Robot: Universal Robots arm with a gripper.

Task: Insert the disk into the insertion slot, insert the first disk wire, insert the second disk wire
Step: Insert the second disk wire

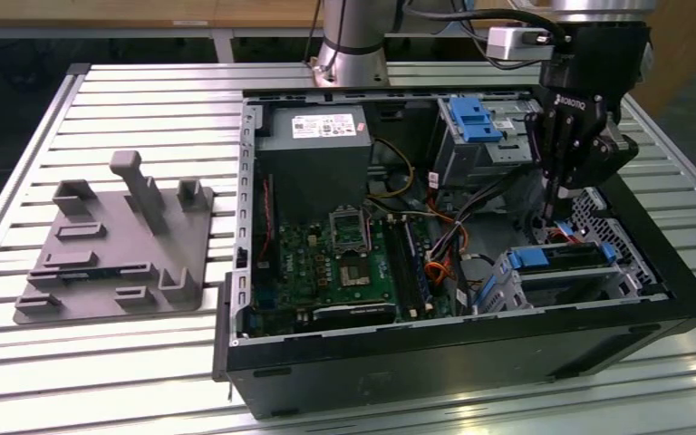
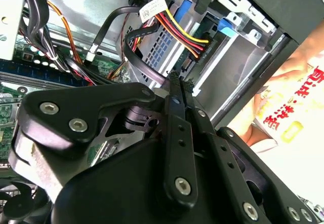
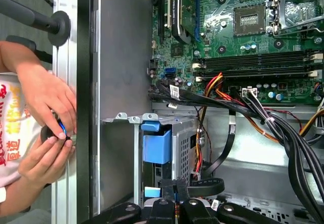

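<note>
Gripper [image 2: 175, 79] shut, its tips just beside the wired end of the disk [image 1: 565, 260].
Both black fingers press flat together with no gap; whether anything thin is pinched between them I cannot tell. The disk is a flat black slab in a bright blue frame, lying inside the small grey cage [image 1: 511, 292] at a corner of the open computer case [image 1: 445, 362]. In the second wrist view a plug with red, yellow and black wires [image 2: 195, 44] sits at the disk's end, and a flat black cable [image 2: 130, 57] curves past the fingertips. The first wrist view shows a person's hands [image 3: 48, 102] outside the case wall. The exterior view shows a grey stand [image 1: 119, 245] on the slatted table [image 1: 106, 362].
</note>
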